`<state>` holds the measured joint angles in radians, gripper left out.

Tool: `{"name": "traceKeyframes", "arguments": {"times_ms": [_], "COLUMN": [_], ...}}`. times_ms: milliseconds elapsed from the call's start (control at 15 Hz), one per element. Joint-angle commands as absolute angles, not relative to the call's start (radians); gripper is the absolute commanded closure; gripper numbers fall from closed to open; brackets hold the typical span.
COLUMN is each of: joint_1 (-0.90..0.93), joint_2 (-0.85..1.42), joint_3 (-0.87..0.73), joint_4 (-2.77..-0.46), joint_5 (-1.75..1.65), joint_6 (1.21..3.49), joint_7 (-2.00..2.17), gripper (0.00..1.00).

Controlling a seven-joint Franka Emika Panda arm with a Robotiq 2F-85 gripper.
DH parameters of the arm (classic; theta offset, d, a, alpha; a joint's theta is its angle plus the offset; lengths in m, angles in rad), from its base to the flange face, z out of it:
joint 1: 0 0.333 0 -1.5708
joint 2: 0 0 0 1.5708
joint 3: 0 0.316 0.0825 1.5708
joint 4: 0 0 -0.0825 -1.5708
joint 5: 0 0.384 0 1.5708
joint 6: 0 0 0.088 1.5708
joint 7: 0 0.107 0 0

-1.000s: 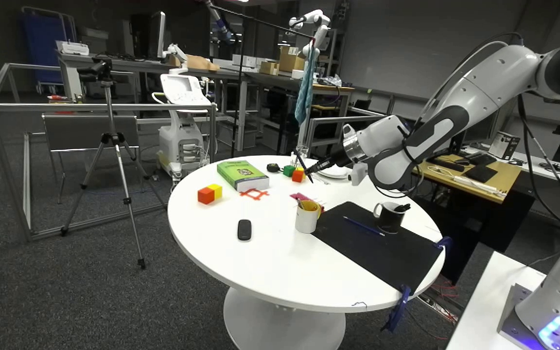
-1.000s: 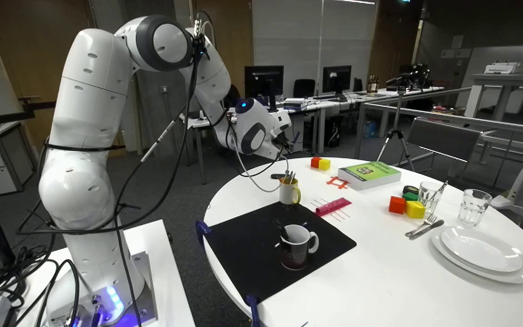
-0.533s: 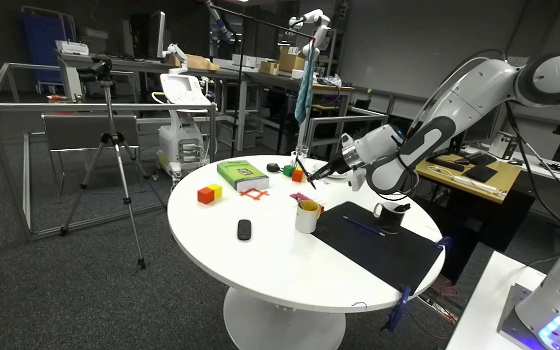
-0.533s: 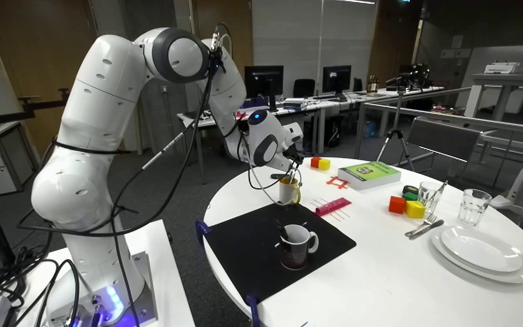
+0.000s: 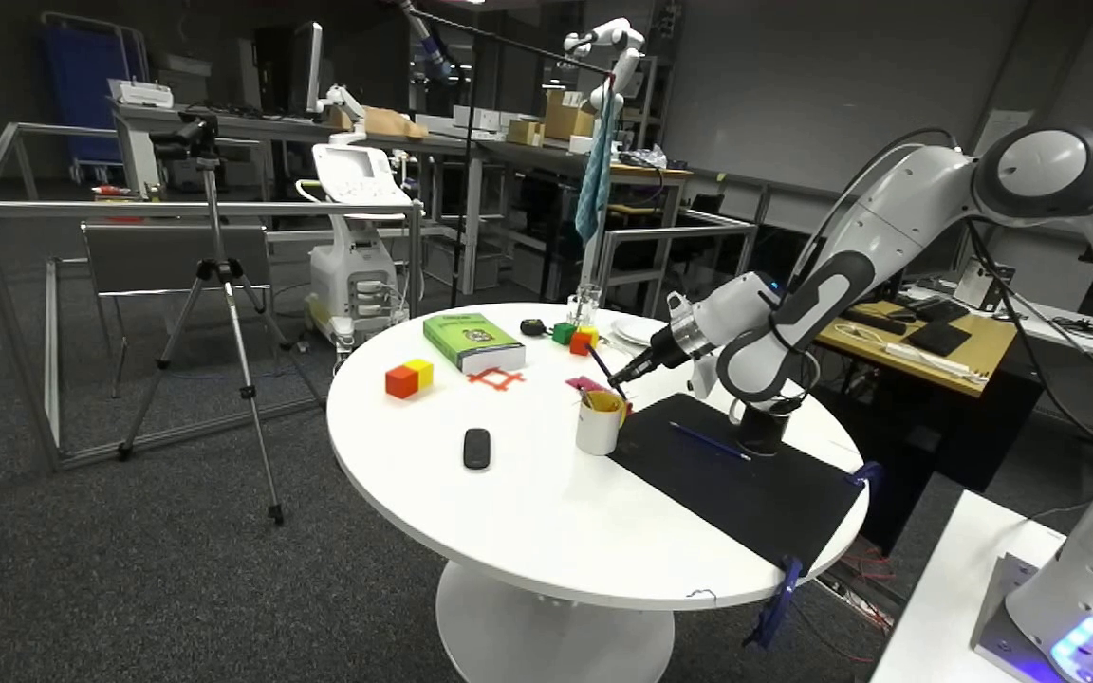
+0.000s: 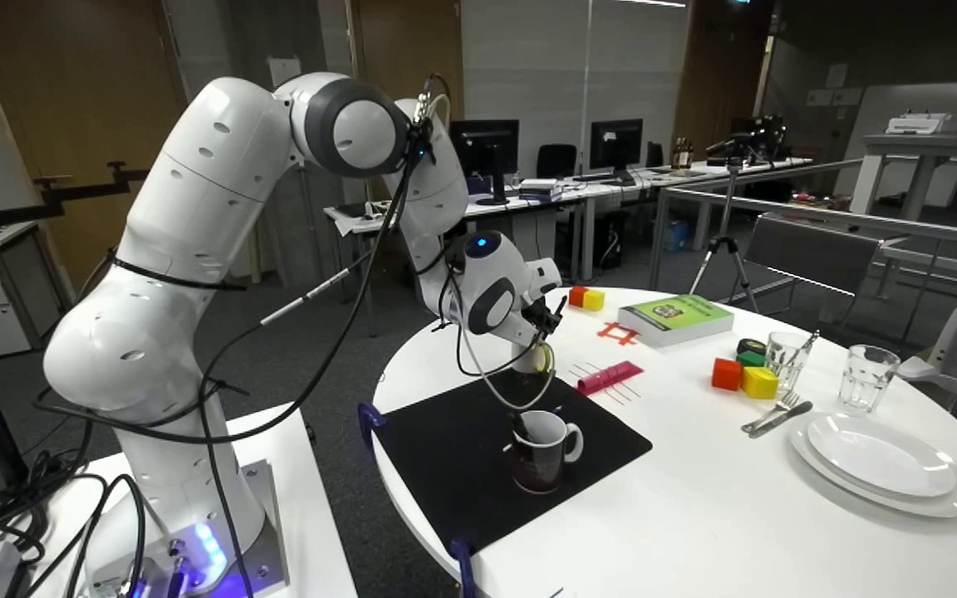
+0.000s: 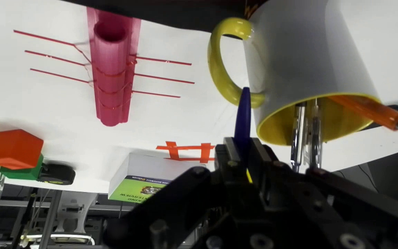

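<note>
The hand [image 7: 243, 142] is squeezed tight around a dark blue pen [image 7: 243, 117]. The pen leans, with one end up and one end down, in the air above the table [image 5: 509, 517]. Its low end is just beside the yellow handle [image 7: 214, 58] of a white cup [image 7: 292, 55]. I can't tell if they touch. The cup stands up and has a silver pen [image 7: 299, 131] and an orange pen [image 7: 368, 110] in it. In an exterior view, the cup is just left of a black mat [image 5: 746, 498]. A dark mug [image 5: 761, 434] and a blue pencil [image 5: 710, 441] are on the mat. Far off to the left is a green book [image 5: 473, 341], and nearer than that a red block [image 5: 401, 382] touches a yellow block [image 5: 424, 373]. In an exterior view, two white plates [image 6: 877, 457] are stacked on the right.
</note>
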<state>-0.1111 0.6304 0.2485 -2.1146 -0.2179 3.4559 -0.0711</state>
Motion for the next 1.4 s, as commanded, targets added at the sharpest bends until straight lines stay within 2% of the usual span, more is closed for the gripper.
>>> {"name": "traceKeyframes", "arguments": {"times_ms": [0,1333], "joint_1": [-0.137,-0.129], "joint_2": [0.655,0.649], "joint_3": [0.265,0.311], "joint_4": [-2.092,-2.068], "joint_5": [-0.257,-0.26], "joint_6": [3.456,3.456], "joint_7": [-0.074,-0.064], "gripper": [0.97,0.97]}}
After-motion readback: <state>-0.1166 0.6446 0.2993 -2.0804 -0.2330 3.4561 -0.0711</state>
